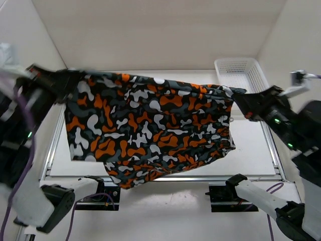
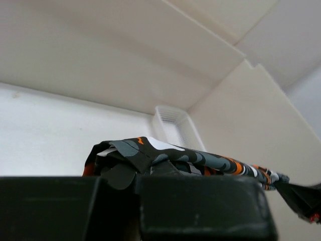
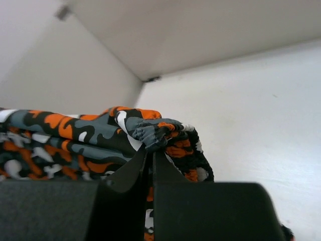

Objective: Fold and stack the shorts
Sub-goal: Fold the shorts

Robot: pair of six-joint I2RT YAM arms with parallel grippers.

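The camouflage shorts (image 1: 150,128) hang stretched in the air between my two grippers, above the table, with the lower edge drooping toward the near side. My left gripper (image 1: 66,83) is shut on the left top corner of the shorts; in the left wrist view the cloth (image 2: 150,155) bunches over the closed fingers. My right gripper (image 1: 239,102) is shut on the right top corner; in the right wrist view the cloth (image 3: 150,131) is pinched between the closed fingers (image 3: 131,168).
A white mesh basket (image 1: 241,73) stands at the back right of the table, also in the left wrist view (image 2: 175,125). The white table (image 1: 248,150) lies below, with metal rails (image 1: 200,178) along its near edge. White walls enclose the back and sides.
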